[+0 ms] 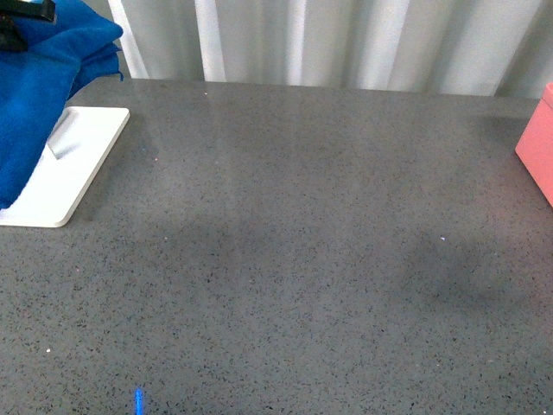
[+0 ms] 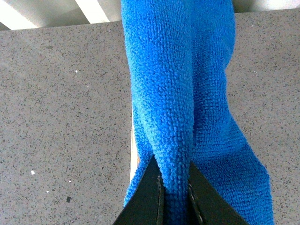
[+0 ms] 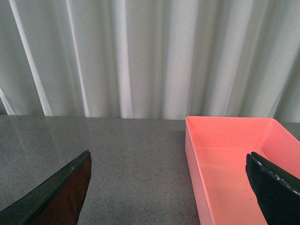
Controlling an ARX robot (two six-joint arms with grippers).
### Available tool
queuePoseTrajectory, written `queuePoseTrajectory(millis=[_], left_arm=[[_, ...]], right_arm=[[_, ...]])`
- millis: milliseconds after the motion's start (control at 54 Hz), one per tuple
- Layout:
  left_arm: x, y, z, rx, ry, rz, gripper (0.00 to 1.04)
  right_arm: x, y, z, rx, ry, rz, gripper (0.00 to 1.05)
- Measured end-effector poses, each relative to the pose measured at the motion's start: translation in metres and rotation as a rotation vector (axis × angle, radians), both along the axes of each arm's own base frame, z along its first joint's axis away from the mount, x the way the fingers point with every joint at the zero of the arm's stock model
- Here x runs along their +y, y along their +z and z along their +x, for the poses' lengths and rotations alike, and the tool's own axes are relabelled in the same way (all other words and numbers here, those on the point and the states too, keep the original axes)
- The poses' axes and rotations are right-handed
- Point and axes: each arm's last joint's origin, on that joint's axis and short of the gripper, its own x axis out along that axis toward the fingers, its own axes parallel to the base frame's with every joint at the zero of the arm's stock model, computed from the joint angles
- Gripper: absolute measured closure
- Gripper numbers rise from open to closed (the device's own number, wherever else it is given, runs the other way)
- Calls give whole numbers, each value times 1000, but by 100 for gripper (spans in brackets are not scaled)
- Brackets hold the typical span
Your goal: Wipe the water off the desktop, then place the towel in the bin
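Note:
The bright blue towel [image 1: 39, 95] hangs bunched at the far left of the front view, over the white rack. My left gripper [image 2: 174, 176] is shut on a fold of the towel [image 2: 178, 93], which hangs down from its jaws above the desktop [image 2: 61, 117]. Only a dark bit of that gripper [image 1: 24, 19] shows in the front view's top left corner. The dark-grey speckled desktop [image 1: 302, 242] fills the front view. The coral-pink bin [image 1: 537, 147] stands at its right edge. My right gripper [image 3: 168, 161] is open and empty, with the bin [image 3: 225, 164] under its one finger.
A flat white rack base [image 1: 73, 173] with a bar lies at the left under the towel. A white pleated curtain [image 1: 346, 39] runs behind the desktop's far edge. A small blue light spot [image 1: 138, 400] shows near the front edge.

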Motion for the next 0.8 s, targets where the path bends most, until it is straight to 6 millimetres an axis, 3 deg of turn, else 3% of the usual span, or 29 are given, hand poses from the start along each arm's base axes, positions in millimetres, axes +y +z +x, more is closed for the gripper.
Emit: queuePoseTrajectory(millis=[315, 519, 630, 704, 796], left_arm=[[-2, 55, -20, -109, -42, -50, 101], [-9, 114, -40, -247, -97, -103, 101], [-25, 159, -63, -366, -161, -139, 101], [-37, 175, -75, -420, -206, -162, 101], [-69, 185, -97, -472, -318, -214, 101]], right_arm=[[0, 0, 0, 0, 0, 0, 7], [0, 0, 0, 0, 0, 0, 7], [0, 0, 0, 0, 0, 0, 7], [0, 0, 0, 0, 0, 0, 7], [0, 0, 0, 0, 0, 0, 7]])
